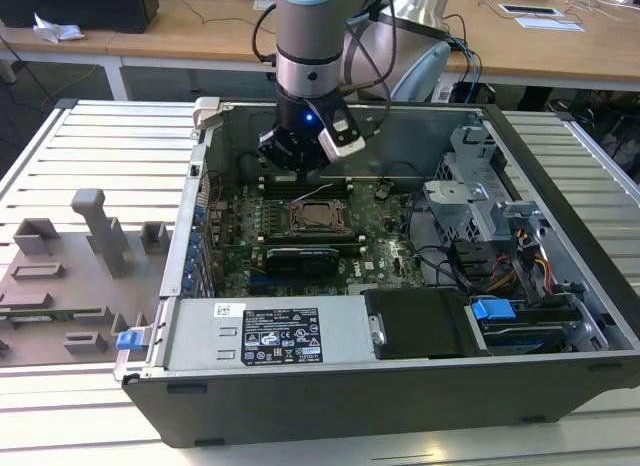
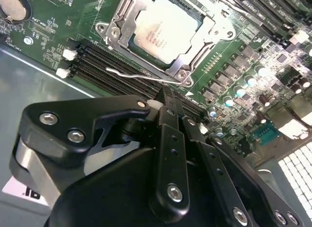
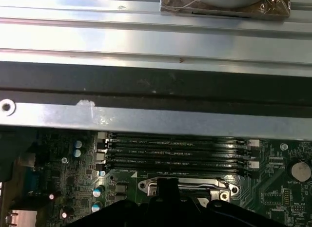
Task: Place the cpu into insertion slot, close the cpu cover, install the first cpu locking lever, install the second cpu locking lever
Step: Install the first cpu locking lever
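Observation:
The cpu (image 2: 165,29) lies flat in its socket on the green motherboard, its pale metallic top showing through the window of the cpu cover (image 2: 127,27), which lies down around it. In the exterior view the socket (image 1: 318,216) sits just in front of my gripper (image 1: 303,156). One thin wire locking lever (image 2: 141,75) runs along the socket edge beside the memory slots, and in the exterior view the lever (image 1: 322,192) stands slightly raised. My gripper (image 2: 165,98) is shut with nothing in it, its tip just beside this lever. The socket edge (image 3: 187,184) also shows in the first wrist view.
The open computer case (image 1: 210,116) surrounds the board. Black memory slots (image 3: 175,151) lie between the socket and the case wall. A power supply box (image 1: 268,334) lies in front, a drive cage (image 1: 480,196) and cables at the exterior view's right. Grey fixtures (image 1: 100,231) stand outside on the table.

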Available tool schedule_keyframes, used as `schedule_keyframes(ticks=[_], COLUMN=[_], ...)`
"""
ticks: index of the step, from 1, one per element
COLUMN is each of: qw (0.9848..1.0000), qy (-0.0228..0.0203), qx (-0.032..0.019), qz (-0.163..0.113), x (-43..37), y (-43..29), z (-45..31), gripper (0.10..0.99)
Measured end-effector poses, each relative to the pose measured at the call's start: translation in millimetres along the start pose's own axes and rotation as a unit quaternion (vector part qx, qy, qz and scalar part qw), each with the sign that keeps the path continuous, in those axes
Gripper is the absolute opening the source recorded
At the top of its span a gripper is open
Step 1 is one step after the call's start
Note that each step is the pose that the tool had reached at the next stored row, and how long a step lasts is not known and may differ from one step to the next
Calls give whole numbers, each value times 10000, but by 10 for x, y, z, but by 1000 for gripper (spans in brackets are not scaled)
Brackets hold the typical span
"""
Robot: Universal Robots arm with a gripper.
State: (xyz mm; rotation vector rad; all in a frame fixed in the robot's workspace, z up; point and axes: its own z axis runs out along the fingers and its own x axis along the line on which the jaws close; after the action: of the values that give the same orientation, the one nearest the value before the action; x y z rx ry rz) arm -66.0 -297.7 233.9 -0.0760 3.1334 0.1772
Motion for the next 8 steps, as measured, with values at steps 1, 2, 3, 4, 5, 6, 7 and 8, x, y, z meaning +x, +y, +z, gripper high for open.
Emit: schedule_keyframes(ticks=[1, 2, 3, 4, 5, 6, 7, 8], qw=[10000, 10000, 10000, 10000, 10000, 10000, 10000, 10000], qy=[0, 0, 0, 0, 0, 0, 1, 2], qx=[-2, -3, -2, -2, -2, -3, -3, -2], qz=[0, 0, 0, 0, -1, 0, 0, 0], x=[4, 15, 23, 24, 18, -1, -26, -43], y=[-2, -4, -8, 3, 45, 46, 45, 44], z=[15, 47, 82, 150, 175, 182, 187, 190], gripper=[106, 106, 106, 106, 106, 106, 106, 106])
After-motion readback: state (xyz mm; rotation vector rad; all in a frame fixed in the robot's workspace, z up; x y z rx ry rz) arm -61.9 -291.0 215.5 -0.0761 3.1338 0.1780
